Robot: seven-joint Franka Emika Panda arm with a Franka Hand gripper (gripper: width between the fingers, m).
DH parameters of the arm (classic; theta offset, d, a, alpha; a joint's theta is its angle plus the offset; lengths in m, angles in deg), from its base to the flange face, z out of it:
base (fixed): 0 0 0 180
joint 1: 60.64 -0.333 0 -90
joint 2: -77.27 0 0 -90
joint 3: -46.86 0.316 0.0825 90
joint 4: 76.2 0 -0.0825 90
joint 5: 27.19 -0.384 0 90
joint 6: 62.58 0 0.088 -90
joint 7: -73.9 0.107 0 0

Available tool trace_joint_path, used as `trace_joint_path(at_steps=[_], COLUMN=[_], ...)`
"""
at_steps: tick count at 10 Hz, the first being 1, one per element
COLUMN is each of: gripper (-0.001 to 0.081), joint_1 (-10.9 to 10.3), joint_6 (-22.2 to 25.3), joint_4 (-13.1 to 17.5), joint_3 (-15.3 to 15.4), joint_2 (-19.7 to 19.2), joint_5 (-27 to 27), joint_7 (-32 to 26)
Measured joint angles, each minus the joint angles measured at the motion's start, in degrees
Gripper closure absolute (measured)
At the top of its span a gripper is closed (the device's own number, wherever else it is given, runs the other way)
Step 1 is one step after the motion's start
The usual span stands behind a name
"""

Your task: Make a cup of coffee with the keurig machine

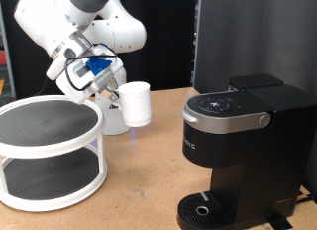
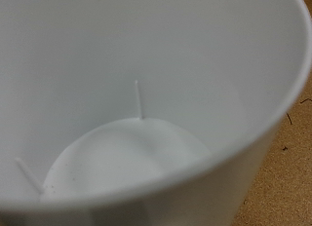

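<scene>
In the exterior view the white cup (image 1: 136, 103) hangs upright well above the table, in front of the arm's base. My gripper (image 1: 115, 91) grips it at its left side near the rim. The wrist view is filled by the cup's (image 2: 146, 109) white inside, which holds nothing, and my fingers do not show there. The black keurig machine (image 1: 243, 141) stands at the exterior view's right with its silver-edged lid down. Its drip tray (image 1: 203, 208) at the base is bare. The cup is well to the left of the machine.
A white two-tier round rack (image 1: 50, 151) with dark mesh shelves stands at the exterior view's left. A dark panel rises behind the machine. Brown tabletop (image 1: 139, 180) lies between rack and machine.
</scene>
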Motion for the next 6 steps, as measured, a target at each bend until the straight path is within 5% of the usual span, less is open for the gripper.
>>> trace_joint_path(at_steps=[6], gripper=[0.0733], joint_1=[-1.18], joint_6=[-1.16], joint_4=[0.27], joint_3=[0.23], joint_2=[-0.61], joint_5=[-1.09], joint_7=[0.00])
